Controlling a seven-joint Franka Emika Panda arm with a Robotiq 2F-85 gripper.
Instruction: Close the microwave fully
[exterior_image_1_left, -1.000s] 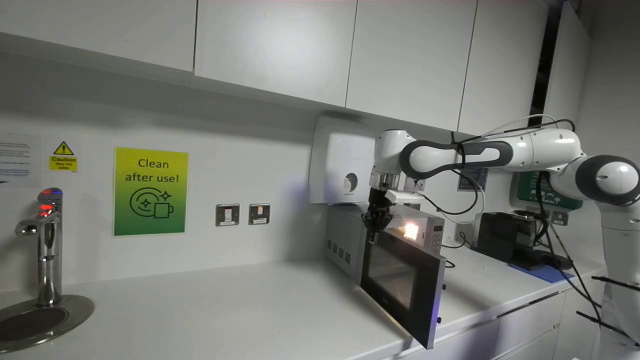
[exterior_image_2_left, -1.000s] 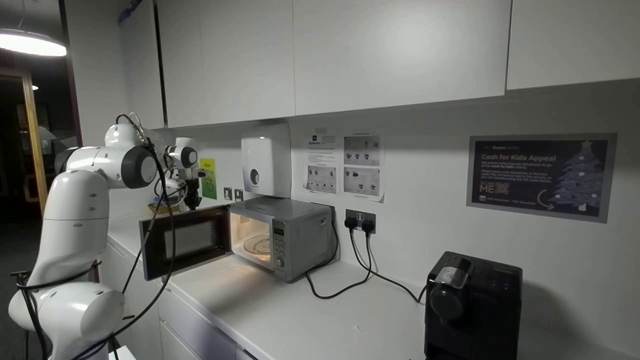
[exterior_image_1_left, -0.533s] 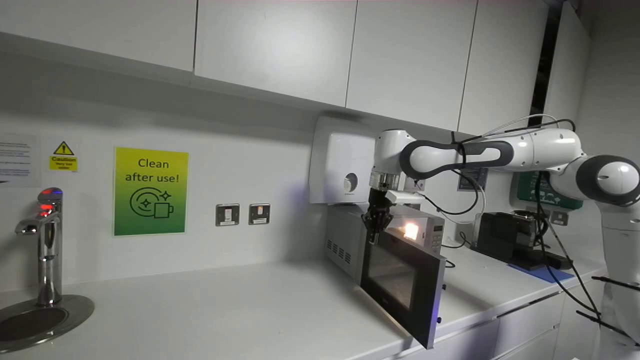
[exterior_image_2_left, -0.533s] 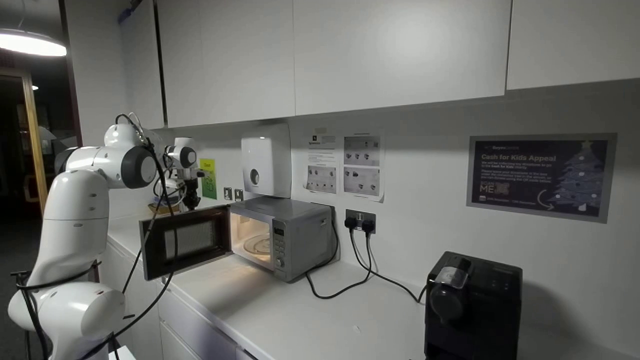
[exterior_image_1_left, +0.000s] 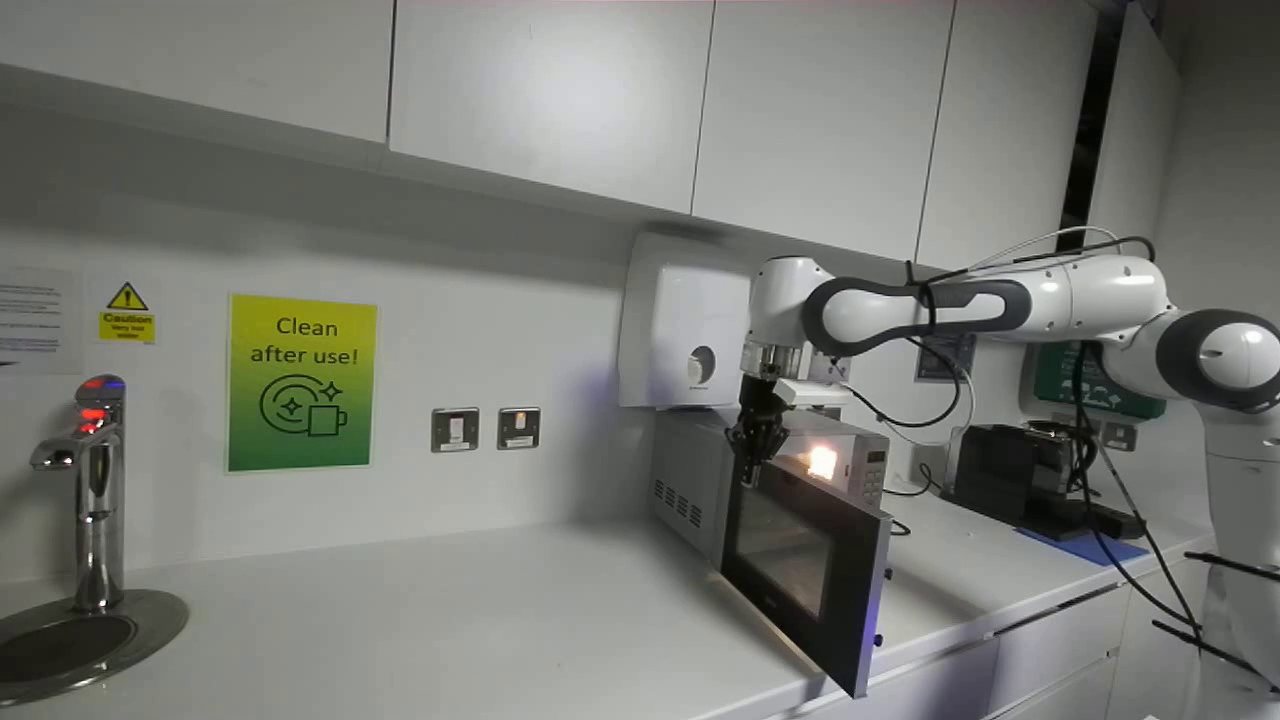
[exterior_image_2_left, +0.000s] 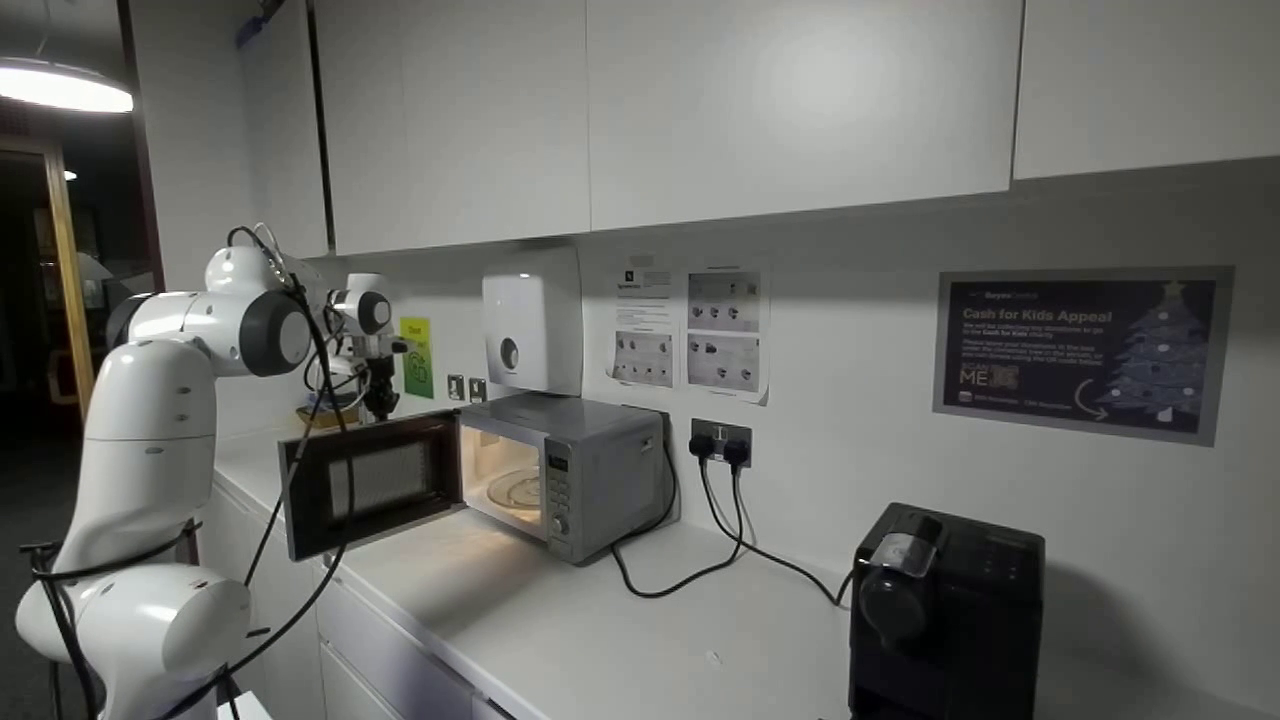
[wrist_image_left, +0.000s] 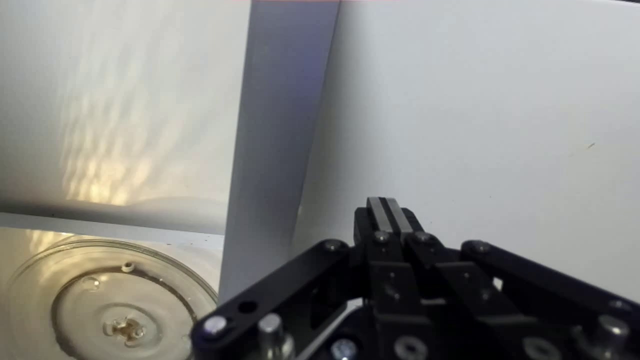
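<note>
Very little change over the last second: in both exterior views, just a slight shift of the black, linkage-fingered hand (wrist_image_left: 386, 207) toward the free edge of the black, glass-windowed door (exterior_image_1_left: 805, 565). No swing in the door, wide open as before. See the small silver-grey box microwave (exterior_image_2_left: 620, 480) on the white table (exterior_image_1_left: 450, 610), below the white wall-mounted dispenser box (exterior_image_2_left: 533, 320), warmly lit inside, with a round clear-glass turntable (wrist_image_left: 125, 310) exposed. Holding nothing, with fingers (wrist_image_left: 378, 212) together or nearly so; in an exterior view, with fingertips (exterior_image_1_left: 750, 478) in front of the door's outer face, nearer the hinge side. Cannot tell touch from gap. Means, most likely, lining up for a push, with closing not yet begun. Probably calls next for better leverage farther along the door, then a sweep home until flush.
</note>
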